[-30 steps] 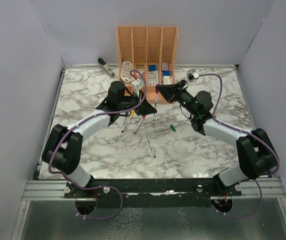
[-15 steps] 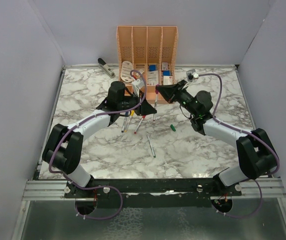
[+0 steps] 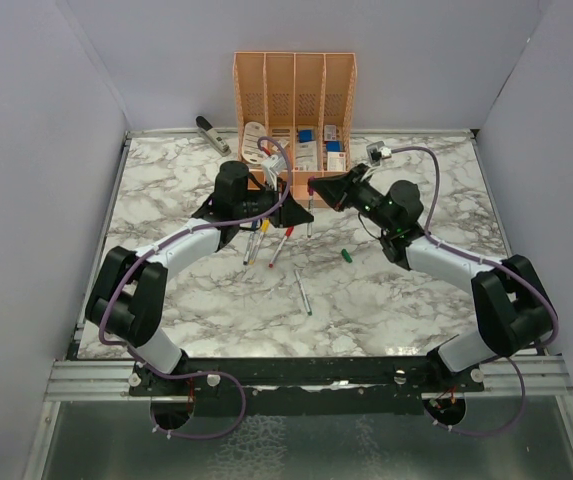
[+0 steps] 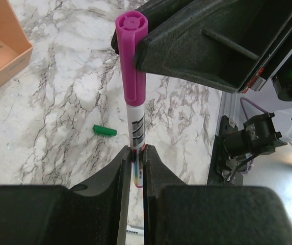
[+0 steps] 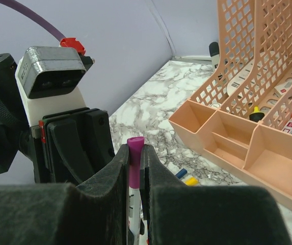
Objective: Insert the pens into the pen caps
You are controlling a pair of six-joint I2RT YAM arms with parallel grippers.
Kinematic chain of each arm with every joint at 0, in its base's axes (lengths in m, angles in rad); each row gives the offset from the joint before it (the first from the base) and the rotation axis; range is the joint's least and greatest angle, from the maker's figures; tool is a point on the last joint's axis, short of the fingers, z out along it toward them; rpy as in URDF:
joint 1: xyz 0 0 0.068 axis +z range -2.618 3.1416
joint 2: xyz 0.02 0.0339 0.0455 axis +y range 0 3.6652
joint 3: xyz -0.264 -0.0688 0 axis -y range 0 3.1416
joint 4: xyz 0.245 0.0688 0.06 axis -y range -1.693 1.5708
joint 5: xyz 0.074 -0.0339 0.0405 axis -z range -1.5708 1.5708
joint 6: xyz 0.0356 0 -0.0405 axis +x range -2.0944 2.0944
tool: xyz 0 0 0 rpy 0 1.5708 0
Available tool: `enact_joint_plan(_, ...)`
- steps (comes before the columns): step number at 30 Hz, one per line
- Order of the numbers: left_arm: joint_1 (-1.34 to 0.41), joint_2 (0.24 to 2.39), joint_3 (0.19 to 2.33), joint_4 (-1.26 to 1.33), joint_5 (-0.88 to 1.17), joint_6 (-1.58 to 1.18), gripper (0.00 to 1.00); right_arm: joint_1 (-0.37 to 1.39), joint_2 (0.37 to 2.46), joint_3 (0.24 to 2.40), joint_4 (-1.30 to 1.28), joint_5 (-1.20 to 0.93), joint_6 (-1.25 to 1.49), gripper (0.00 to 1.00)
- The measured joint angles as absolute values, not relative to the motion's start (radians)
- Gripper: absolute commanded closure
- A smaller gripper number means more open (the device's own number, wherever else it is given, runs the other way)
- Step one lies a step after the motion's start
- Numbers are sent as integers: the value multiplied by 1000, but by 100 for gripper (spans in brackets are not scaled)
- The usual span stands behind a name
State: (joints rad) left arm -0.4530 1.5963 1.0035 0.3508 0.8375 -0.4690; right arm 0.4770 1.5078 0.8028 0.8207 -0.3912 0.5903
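Note:
A silver-grey pen stands between my two grippers, with a purple pen cap on its far end. My left gripper is shut on the pen's lower barrel. My right gripper is shut on the purple cap. The two grippers meet just in front of the organiser, left gripper and right gripper. A green cap lies loose on the marble, also in the left wrist view. Other pens lie on the table; blue and yellow ends show below.
A peach desk organiser stands at the back centre, its low front trays close behind the grippers. A grey stapler lies at the back left. Grey walls close the table on three sides.
The right wrist has shifted a little downward. Both grippers stay shut on the pen and its cap; the loose pens and green cap have not moved.

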Motion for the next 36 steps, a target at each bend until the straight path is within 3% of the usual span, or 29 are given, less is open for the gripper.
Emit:
enact_joint_plan(33, -416, 1601, 1039, 259, 685, -466, 100, 542, 1568, 947, 598, -317, 361, 99)
enact_joint_plan(36, -410, 1601, 1039, 260, 688, -468, 100, 546, 1580, 969, 579, -294, 364, 91)
